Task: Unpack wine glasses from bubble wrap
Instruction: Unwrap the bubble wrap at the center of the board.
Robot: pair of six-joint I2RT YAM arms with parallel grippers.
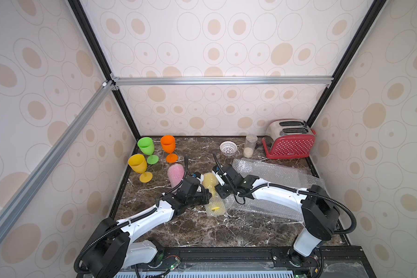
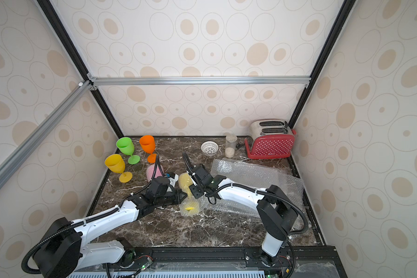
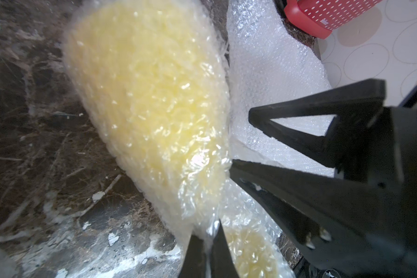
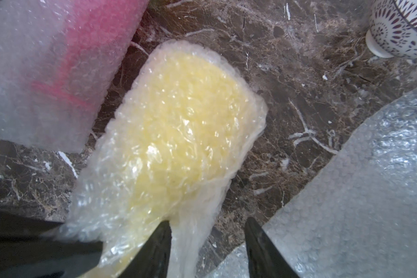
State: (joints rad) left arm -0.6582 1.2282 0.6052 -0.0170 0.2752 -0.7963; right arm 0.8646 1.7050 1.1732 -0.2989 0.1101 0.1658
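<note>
With left gripper (image 3: 206,231) clenched on bubble wrap (image 3: 241,211) by the stem, pinning the wrapped yellow glass (image 3: 149,96) in the middle of the bench (image 1: 226,231); with right gripper (image 4: 207,220) spread and empty, seemingly poised to peel.

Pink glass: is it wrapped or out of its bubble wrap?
Wrapped. The pink glass shows only as blurred colour through its bubble wrap tube, in both top views and the right wrist view.
</note>
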